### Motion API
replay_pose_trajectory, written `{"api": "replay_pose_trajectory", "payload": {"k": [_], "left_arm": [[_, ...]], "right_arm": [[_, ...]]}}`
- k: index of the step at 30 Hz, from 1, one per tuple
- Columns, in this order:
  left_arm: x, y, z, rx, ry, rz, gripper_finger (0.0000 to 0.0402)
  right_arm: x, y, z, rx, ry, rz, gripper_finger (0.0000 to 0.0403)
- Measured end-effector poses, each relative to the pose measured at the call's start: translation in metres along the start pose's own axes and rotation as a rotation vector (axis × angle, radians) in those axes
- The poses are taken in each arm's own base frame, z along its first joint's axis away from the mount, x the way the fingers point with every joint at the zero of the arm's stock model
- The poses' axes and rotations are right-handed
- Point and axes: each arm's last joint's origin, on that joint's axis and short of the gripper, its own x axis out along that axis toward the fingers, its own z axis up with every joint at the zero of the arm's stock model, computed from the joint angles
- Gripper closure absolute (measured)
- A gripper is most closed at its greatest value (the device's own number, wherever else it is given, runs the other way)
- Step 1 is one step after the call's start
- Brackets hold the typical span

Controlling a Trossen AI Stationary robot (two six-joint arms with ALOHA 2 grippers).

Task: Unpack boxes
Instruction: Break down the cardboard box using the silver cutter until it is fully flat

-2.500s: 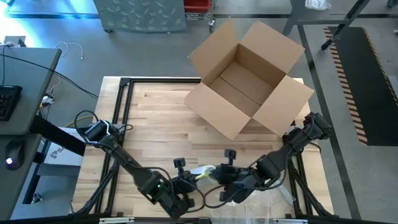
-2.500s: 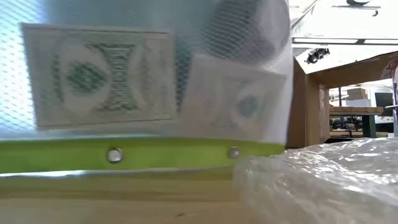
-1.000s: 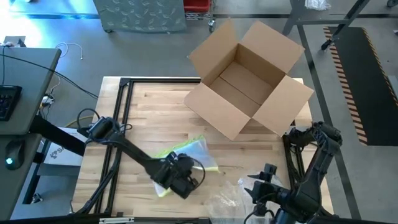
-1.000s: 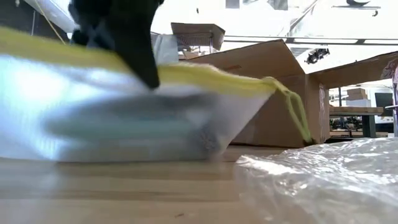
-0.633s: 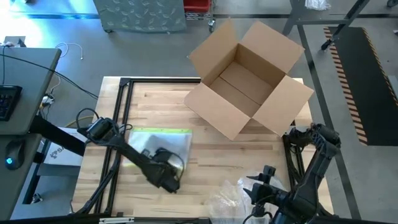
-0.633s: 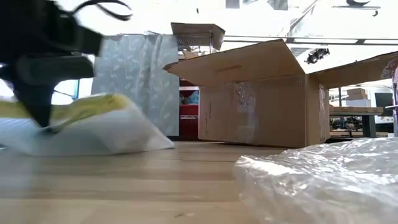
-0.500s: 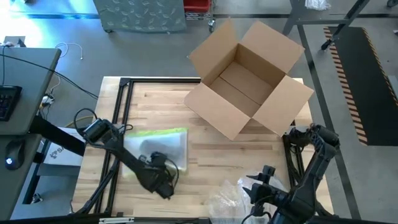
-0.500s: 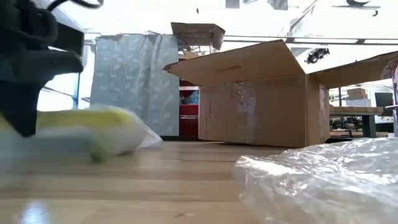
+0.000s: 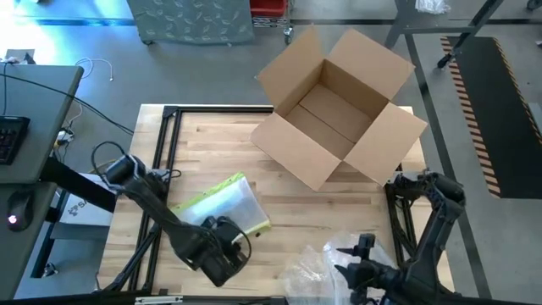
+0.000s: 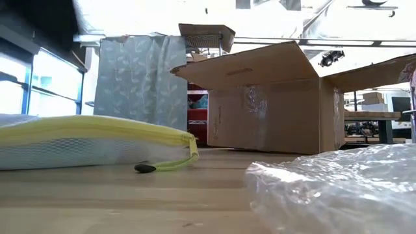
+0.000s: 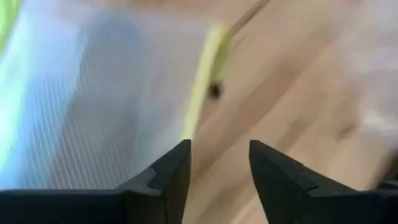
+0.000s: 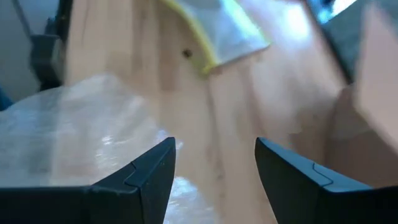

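The brown cardboard box [image 9: 339,110] stands on its bottom at the table's far right with its flaps spread open; it also shows in the low view [image 10: 273,104]. A flat clear sleeve with a yellow edge [image 9: 222,203] lies on its broad side on the table's left half [image 10: 84,143]. My left gripper [image 9: 230,246] hovers open just near of the sleeve, over its yellow edge and the bare wood [image 11: 217,168], touching nothing. My right gripper [image 9: 356,258] is open at the near right, above crinkly clear film [image 12: 62,124].
Crinkly clear plastic film [image 9: 318,267] lies heaped at the near edge, right of centre, and fills the low view's right [image 10: 338,188]. A black frame [image 9: 169,127] runs along the table's left and far sides. Bare wood lies between the sleeve and the box.
My left gripper has carried the sleeve from the table's middle toward the left, laid it down flat and let it go. The sleeve now lies on the table.
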Motion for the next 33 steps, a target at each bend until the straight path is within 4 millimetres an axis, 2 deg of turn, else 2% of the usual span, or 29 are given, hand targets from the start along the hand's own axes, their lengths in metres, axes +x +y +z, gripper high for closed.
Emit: {"api": "replay_pose_trajectory", "payload": {"k": [5,7,10,12,14,18,21,24,28,31,33], "left_arm": [[-0.034,-0.001,0.041,0.038,-0.209,-0.088,0.0244],[-0.042,-0.010,0.058,0.231,-0.314,-0.135,0.0247],[-0.045,-0.027,0.081,0.622,-0.515,-0.137,0.0254],[-0.038,-0.034,0.099,0.781,-0.618,-0.101,0.0255],[-0.025,-0.032,0.122,0.954,-0.641,-0.090,0.0252],[0.011,-0.009,0.162,1.257,-0.544,-0.082,0.0231],[0.024,0.007,0.183,1.439,-0.512,-0.070,0.0206],[0.032,0.019,0.198,1.548,-0.505,0.008,0.0179],[0.056,0.030,0.206,1.635,-0.409,0.085,0.0153],[0.077,0.032,0.207,1.629,-0.345,0.216,0.0147],[0.092,0.030,0.212,1.564,-0.365,0.309,0.0148]], "right_arm": [[-0.008,-0.010,-0.009,0.026,-0.057,-0.109,0.0203],[-0.009,-0.010,-0.010,0.030,-0.052,-0.109,0.0210],[-0.009,-0.010,-0.010,-0.012,-0.045,-0.106,0.0225],[-0.009,-0.010,-0.010,-0.012,-0.045,-0.109,0.0234],[-0.009,-0.010,-0.010,-0.001,-0.047,-0.110,0.0243],[-0.009,-0.010,-0.011,0.087,-0.009,-0.095,0.0254],[-0.008,-0.009,-0.013,0.162,0.093,-0.065,0.0255],[-0.008,-0.009,-0.013,0.213,0.107,-0.065,0.0255],[-0.007,-0.010,-0.011,0.208,0.052,-0.082,0.0255],[-0.007,-0.010,-0.011,0.170,0.055,-0.081,0.0255],[-0.007,-0.010,-0.012,0.168,0.072,-0.076,0.0255]]}}
